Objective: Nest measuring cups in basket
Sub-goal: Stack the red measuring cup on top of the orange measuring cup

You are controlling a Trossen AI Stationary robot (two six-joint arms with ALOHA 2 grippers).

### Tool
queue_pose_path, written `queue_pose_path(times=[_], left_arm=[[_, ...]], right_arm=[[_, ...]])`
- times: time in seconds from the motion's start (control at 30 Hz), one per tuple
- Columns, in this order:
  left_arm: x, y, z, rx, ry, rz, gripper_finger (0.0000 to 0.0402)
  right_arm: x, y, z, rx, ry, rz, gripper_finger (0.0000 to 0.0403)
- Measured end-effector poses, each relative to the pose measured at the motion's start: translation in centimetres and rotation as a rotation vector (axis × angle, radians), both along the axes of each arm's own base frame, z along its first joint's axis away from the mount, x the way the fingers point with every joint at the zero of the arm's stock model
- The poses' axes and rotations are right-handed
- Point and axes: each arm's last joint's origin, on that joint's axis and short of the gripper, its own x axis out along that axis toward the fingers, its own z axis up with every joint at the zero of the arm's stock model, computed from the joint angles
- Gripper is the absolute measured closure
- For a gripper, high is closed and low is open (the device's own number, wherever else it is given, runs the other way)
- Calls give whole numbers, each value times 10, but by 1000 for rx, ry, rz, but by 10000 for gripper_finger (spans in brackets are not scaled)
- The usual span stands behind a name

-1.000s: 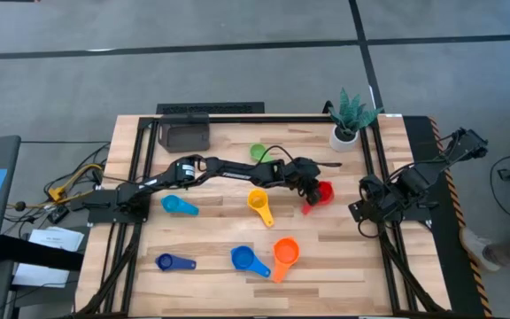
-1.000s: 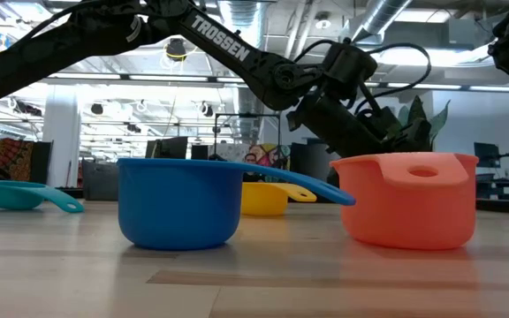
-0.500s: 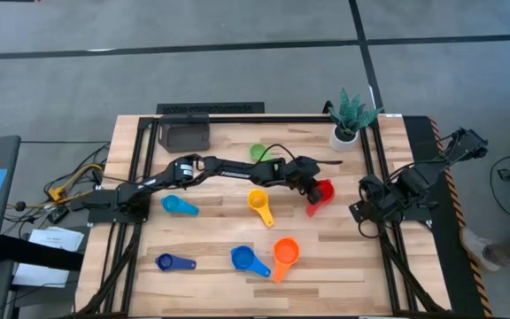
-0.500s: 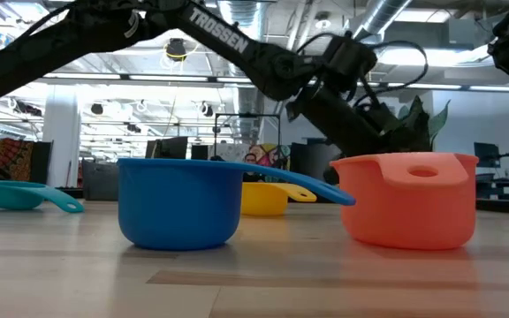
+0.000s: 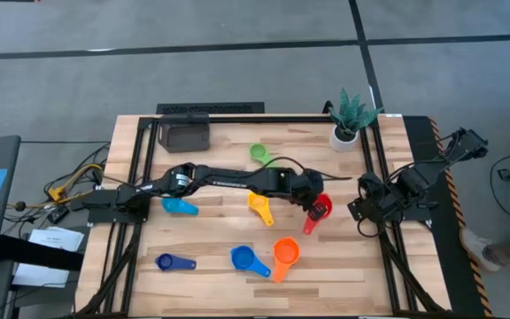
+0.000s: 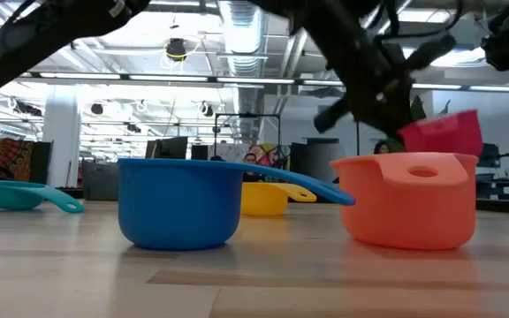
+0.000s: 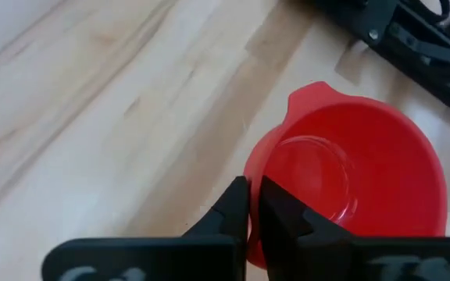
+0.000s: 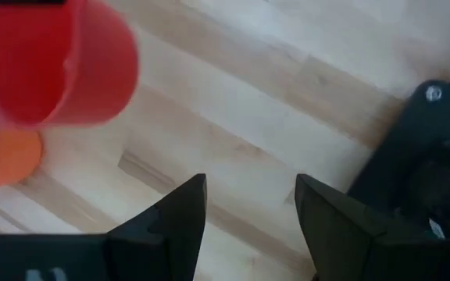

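Since the earlier frames: left gripper (image 5: 312, 206) shifted toward the near side of the table (image 5: 220, 239), arm raised and stretched flatter across the middle; red cup (image 5: 319, 209) no longer resting flat but raised clear of the wood, seen in the low view (image 6: 443, 134) above the orange cup (image 6: 411, 209). Left gripper pinched tight on the red cup's rim, one finger (image 7: 229, 209) outside the wall, the other inside the bowl (image 7: 348, 176). Red cup tilted, mouth partly sideways, handle hanging toward the near edge of the table, long axis running roughly far-to-near with a slight slant. Position: right of centre, between the yellow cup (image 5: 258, 205) and the right arm's base, well apart from the basket (image 5: 185, 135) at the far left corner. Right gripper (image 8: 250, 209) parked at the right side of the table (image 8: 287, 101), fingers spread wide, nothing between them; red cup visible ahead of it (image 8: 57, 66). Other cups unmoved on the table: green cup (image 5: 258, 152) far centre, light blue cup (image 5: 178, 206) left, dark blue cup (image 5: 172, 262) near left, blue cup (image 5: 247, 260) near centre, orange cup (image 5: 284, 254) just right of it, handles of blue and orange pointing toward the near edge. Potted plant (image 5: 350, 118) at far right.
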Motion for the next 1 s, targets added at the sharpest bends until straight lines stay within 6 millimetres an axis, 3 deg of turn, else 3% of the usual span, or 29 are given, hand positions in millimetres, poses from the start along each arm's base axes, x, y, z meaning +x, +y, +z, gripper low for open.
queue_pose_path(times=[0.43, 0.73, 1.0], left_arm=[[-37, -56, 54, -40, -51, 239, 399], [-53, -108, 51, -152, -40, 299, 399], [-67, -140, 46, -232, 36, 278, 399]], right_arm=[[4, 1, 1, -70, -47, 148, 184], [8, 3, 3, -88, -82, 240, 184], [9, 4, 3, -106, -93, 306, 184]])
